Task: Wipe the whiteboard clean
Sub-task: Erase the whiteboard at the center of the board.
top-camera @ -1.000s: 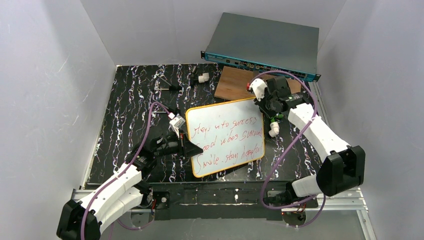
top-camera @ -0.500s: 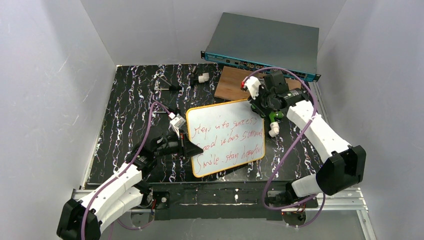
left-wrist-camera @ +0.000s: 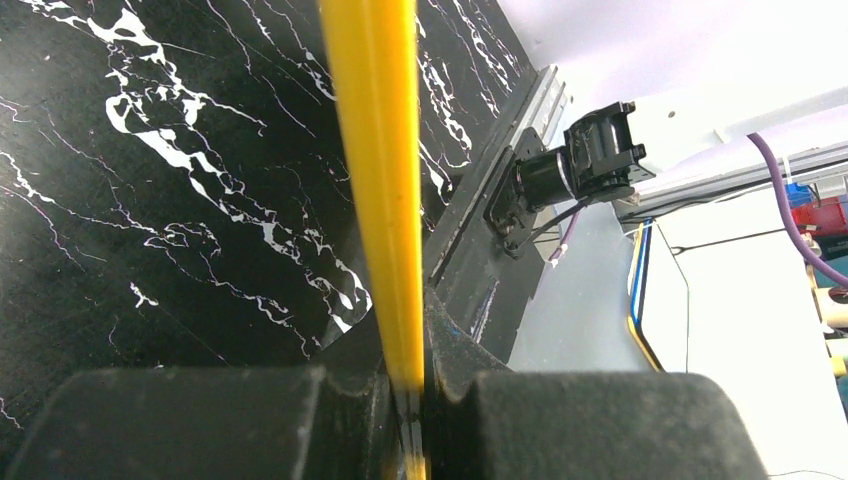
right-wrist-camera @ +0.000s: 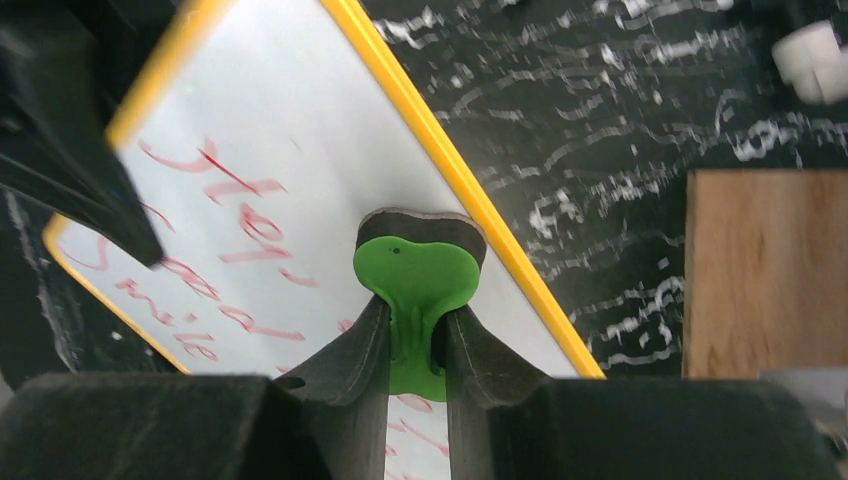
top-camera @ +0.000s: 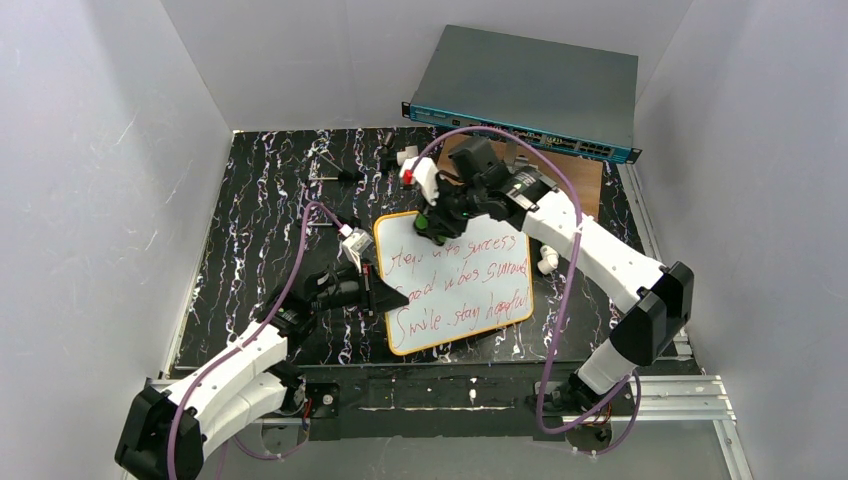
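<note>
The whiteboard (top-camera: pixel 455 280) is held up above the black marbled table with three lines of red handwriting and an orange-yellow frame. My left gripper (top-camera: pixel 378 296) is shut on the board's left edge; in the left wrist view the yellow frame (left-wrist-camera: pixel 385 200) runs up between the jaws of that gripper (left-wrist-camera: pixel 410 420). My right gripper (top-camera: pixel 436 222) is shut on a green eraser (right-wrist-camera: pixel 415 275) with a dark pad. It sits over the board's upper left corner, near its top edge. The right wrist view shows the whiteboard (right-wrist-camera: pixel 260 200) under the eraser.
A brown wooden board (top-camera: pixel 470 165) lies behind the whiteboard, under the right arm. A grey network switch (top-camera: pixel 530 90) leans at the back. Small white parts (top-camera: pixel 406 156) and a white piece (top-camera: pixel 546 260) lie on the table. Grey walls enclose three sides.
My right arm has swung left from the board's upper right corner to its upper left corner, carrying the eraser. The left gripper has kept its hold on the board.
</note>
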You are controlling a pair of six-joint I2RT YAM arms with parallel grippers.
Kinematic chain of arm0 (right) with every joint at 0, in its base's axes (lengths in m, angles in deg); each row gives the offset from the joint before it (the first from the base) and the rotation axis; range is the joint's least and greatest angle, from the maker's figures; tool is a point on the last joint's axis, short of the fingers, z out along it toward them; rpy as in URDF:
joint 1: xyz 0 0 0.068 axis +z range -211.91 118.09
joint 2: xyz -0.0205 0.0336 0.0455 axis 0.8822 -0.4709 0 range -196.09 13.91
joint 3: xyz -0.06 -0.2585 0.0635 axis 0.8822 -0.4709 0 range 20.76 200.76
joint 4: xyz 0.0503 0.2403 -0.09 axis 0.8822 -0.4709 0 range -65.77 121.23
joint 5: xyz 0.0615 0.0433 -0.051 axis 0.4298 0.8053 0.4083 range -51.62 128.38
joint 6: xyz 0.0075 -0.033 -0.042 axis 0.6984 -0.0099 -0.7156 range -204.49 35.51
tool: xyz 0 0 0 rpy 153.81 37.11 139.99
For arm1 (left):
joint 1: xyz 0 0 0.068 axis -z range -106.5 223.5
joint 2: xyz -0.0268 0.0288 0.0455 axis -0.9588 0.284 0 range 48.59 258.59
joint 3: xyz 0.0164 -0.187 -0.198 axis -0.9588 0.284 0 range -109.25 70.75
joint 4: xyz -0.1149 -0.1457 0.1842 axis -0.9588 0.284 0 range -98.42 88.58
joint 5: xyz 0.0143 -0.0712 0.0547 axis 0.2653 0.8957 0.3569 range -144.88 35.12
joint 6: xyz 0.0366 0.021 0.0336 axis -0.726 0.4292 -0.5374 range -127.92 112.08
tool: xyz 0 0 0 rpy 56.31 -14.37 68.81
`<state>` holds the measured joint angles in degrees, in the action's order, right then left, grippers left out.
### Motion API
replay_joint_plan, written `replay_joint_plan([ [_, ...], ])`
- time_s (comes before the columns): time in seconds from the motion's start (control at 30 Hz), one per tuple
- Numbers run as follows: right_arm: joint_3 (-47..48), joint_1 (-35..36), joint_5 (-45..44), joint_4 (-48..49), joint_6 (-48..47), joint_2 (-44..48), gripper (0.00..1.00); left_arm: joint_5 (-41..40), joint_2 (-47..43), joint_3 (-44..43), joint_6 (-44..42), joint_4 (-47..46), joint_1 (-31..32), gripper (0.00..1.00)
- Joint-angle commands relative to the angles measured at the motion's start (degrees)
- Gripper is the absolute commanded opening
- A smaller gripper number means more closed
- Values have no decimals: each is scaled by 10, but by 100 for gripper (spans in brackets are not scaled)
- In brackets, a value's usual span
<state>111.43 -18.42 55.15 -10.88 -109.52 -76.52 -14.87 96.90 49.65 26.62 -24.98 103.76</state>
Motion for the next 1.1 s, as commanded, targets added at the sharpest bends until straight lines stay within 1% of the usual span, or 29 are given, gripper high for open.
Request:
replay_joint_plan([
  [0.0, 54, 36, 22, 36, 65, -28, 1, 72, -23, -9, -38, -64, 18, 0],
  [0.1, 49, 41, 24, 43, 73, -29, 1, 70, -26, -9, -41, -58, 18, 0],
  [0.23, 32, 43, 34, 47, 77, -20, 1, 72, -15, -5, -32, -79, 18, 0],
  [0.4, 78, 86, 13, 30, 76, -34, 1, 77, 4, -6, -20, -105, 18, 0],
  [0.53, 82, 102, -22, 35, 78, -50, 1, 72, -5, -5, -22, -100, 18, 0],
  [0.7, 35, 94, -106, 53, 65, -29, 1, 70, -20, 1, -27, -87, 18, 0],
  [0.83, -31, 42, -114, 64, 58, 14, 1, 68, -24, 1, -32, -83, 18, 0],
  [1.03, -141, -83, -104, 72, 50, 90, 1, 69, -25, -3, -41, -74, 18, 0],
  [1.07, -166, -115, -101, 77, 50, 104, 1, 69, -25, -3, -42, -73, 18, 0],
])
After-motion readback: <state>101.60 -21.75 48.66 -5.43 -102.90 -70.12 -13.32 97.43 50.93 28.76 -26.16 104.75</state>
